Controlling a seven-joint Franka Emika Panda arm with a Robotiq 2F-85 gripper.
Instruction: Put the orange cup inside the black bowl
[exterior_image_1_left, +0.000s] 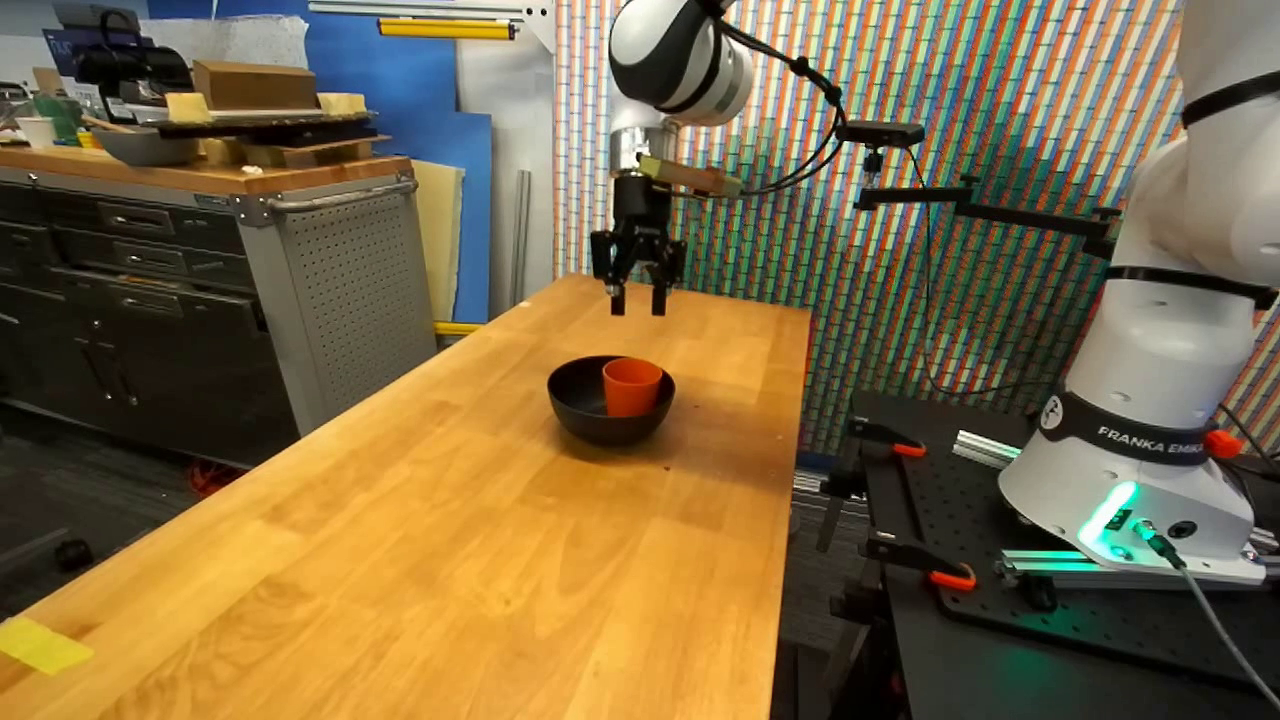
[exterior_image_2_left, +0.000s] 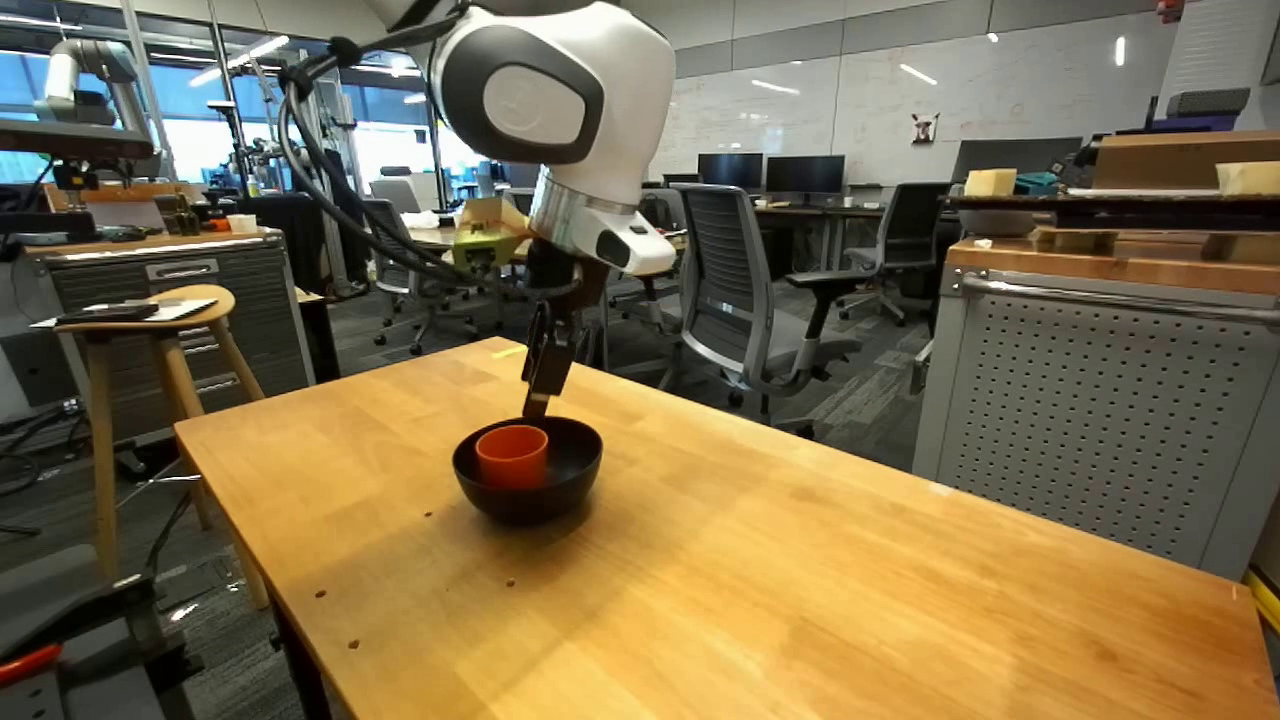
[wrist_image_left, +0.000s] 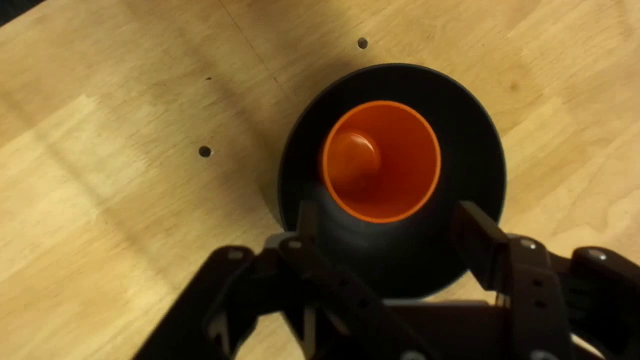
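Orange and upright-looking, the cup (exterior_image_1_left: 631, 390) is standing inside the black bowl (exterior_image_1_left: 605, 430), below our claw (exterior_image_1_left: 638, 300), which we are holding wide, empty and apart from both; we are judging the placing done and straight up the safest way out.

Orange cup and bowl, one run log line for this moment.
orange cup: inside black bowl | claw: open, empty, clear of both | placement: done
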